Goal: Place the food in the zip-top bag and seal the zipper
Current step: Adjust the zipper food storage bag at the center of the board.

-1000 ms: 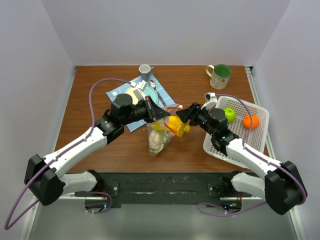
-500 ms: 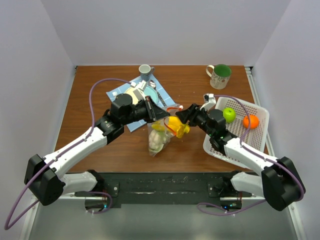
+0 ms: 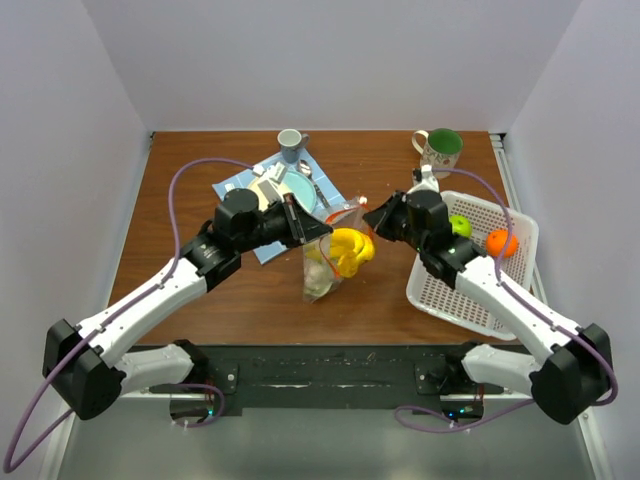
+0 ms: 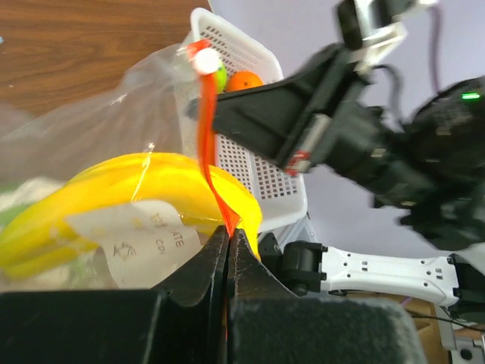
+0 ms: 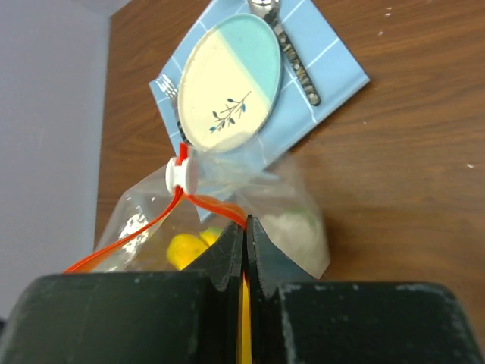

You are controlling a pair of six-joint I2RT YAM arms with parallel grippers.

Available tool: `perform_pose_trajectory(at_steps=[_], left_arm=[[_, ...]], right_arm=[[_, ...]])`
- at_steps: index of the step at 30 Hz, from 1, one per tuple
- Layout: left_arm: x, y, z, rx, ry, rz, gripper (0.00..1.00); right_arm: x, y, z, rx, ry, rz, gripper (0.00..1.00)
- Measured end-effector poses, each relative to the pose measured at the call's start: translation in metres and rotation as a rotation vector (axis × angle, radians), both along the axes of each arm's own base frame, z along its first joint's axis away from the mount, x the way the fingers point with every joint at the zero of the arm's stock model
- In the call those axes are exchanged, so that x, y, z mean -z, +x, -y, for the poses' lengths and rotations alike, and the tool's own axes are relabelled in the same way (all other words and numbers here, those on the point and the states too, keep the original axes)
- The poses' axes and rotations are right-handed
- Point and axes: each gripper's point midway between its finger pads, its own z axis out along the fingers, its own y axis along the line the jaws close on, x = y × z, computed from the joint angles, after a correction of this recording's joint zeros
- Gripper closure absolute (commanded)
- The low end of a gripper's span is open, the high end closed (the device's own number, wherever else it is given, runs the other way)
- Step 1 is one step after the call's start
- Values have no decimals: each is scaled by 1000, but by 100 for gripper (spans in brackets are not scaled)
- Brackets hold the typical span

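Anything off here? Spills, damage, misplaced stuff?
Nothing spilled or torn. Oddity: left gripper and right gripper both pinch the zipper while green apple and orange sit in the basket, outside the zip-top bag.

bare table (image 3: pixel 262 296) left & front of bag (image 3: pixel 322 276), basket (image 3: pixel 515 275) blocking right, plate (image 3: pixel 297 190) behind

The left gripper (image 3: pixel 318 228) and right gripper (image 3: pixel 373 214) meet at the zipper (image 3: pixel 345 213) of the zip-top bag (image 3: pixel 322 278), a yellow banana (image 3: pixel 350 247) inside. A green apple (image 3: pixel 459 226) and an orange (image 3: pixel 500 242) lie in the white basket (image 3: pixel 515 268)
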Motion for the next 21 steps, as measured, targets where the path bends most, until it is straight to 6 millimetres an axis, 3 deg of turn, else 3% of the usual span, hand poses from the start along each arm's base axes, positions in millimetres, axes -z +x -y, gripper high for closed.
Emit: perform_pose_trajectory(at_steps=[4,7,9,15,21], left_arm=[[5,4,-4,-27,17,-11,100],[7,4,-5,-30,21,-17,100],[7,4,-5,-30,21,-17,100],[6,2,-13,-44,49,-32,100],[14,20,-28,-78,59,-58,100]], right_arm=[[-47,-10,-10,12,-74,-16,97],[-62,-10,-17,18,-152,-34,98],[-55,-3,-14,38,-216,-64,95],[0,12,4,76,-461,-229,100],[14,14,0,33,-509,-272,90]])
